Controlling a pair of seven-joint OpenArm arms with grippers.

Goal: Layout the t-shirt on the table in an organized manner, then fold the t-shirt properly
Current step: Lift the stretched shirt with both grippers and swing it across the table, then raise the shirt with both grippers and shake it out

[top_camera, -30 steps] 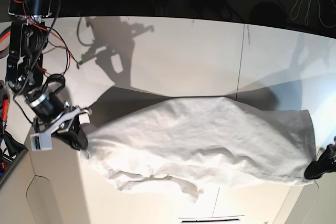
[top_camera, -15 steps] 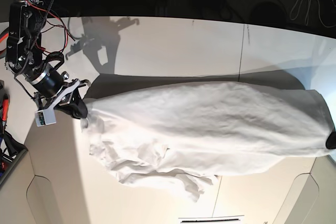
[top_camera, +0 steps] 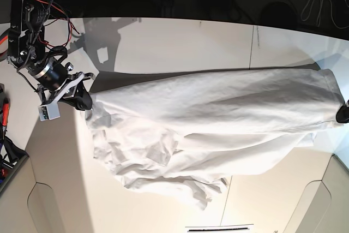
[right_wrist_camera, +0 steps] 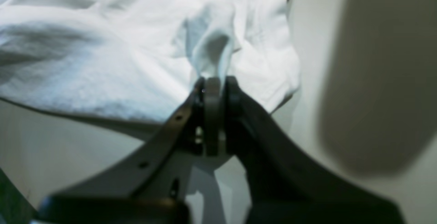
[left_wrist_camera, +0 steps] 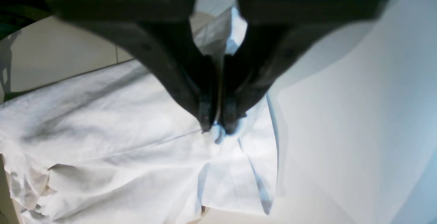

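Reading the base view from left to right, we first meet the right gripper (top_camera: pixel 87 103), a dark pincer at the end of an arm hung with red and black wires. We see its jaws clenched on one end of the t-shirt (top_camera: pixel 207 129). The right wrist view confirms this grip: the right gripper (right_wrist_camera: pixel 213 87) pinches a narrow peak of white cloth between its closed tips, and the t-shirt (right_wrist_camera: pixel 102 46) spreads away from that peak in soft wrinkles.

Moving toward the centre, we find the t-shirt stretched across the table (top_camera: pixel 180 47) as a long band of plain white cloth. Its upper edge runs taut from one gripper to the other, casting a dark shadow on the tabletop beyond it. Its lower part sags in loose, bunched folds that trail on the table nearer the camera, heaviest toward the left. A thin dark seam line (top_camera: pixel 252 45) crosses the table behind the cloth.

At the far right edge we see only a dark tip of the left gripper (top_camera: pixel 343 114), touching the other end of the shirt. The left wrist view shows it plainly: the left gripper (left_wrist_camera: pixel 218 126) has its two dark fingers (left_wrist_camera: pixel 205 114) pressed together on a small fold of cloth. From there the t-shirt (left_wrist_camera: pixel 119 155) falls away toward the left of that view, while the bare table (left_wrist_camera: pixel 358 131) fills the right.
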